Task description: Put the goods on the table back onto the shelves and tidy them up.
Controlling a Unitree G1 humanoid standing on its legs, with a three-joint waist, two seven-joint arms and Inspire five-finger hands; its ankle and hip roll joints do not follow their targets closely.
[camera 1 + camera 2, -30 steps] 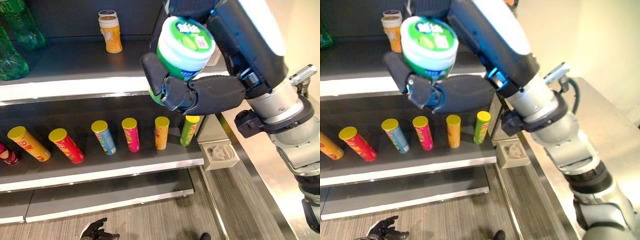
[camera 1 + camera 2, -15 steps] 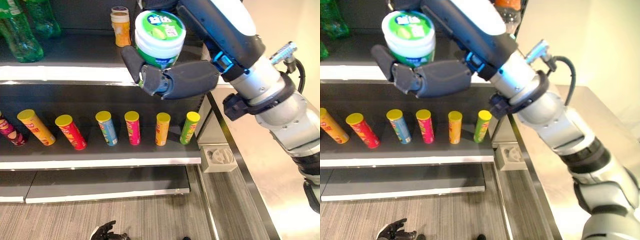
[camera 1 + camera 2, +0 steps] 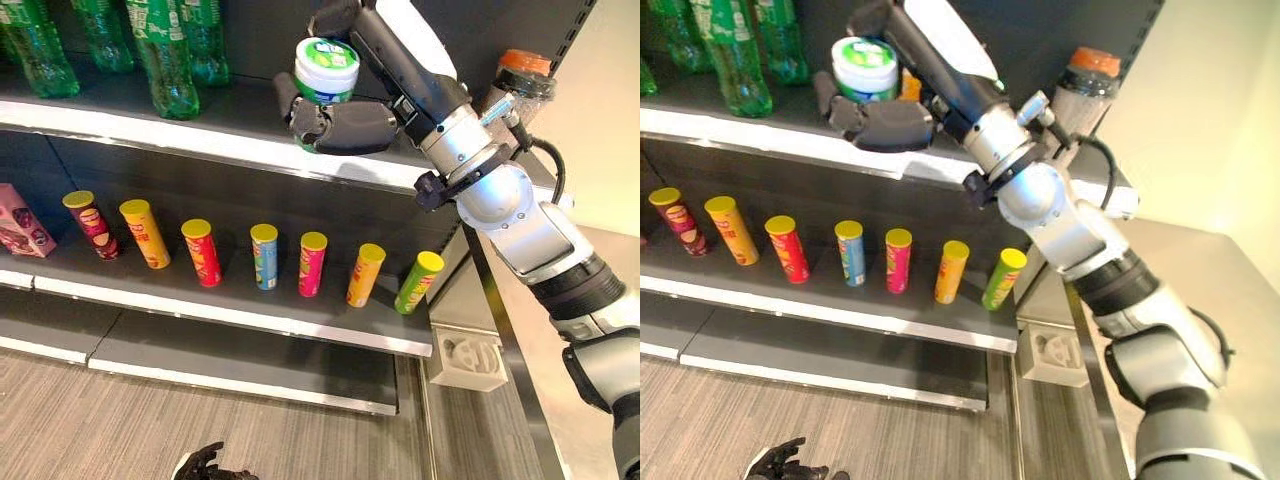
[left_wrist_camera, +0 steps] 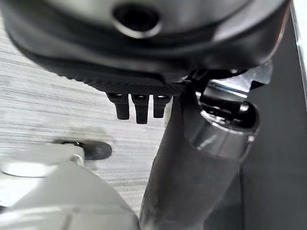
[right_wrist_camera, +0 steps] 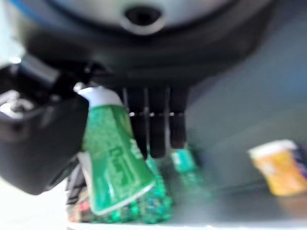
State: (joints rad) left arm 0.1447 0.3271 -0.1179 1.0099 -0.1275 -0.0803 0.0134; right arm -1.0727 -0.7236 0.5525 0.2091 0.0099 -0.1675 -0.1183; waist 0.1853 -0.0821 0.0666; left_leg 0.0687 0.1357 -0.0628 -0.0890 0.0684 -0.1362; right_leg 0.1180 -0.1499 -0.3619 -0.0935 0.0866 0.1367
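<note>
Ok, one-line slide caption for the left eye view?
Right hand holds a green, white-lidded tub over the top shelf, above a row of standing snack tubes.

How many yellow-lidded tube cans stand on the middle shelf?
7 in the left eye view, in one row: maroon, yellow, red, blue, pink, orange, green. More may be hidden beyond the view's left edge.
</note>
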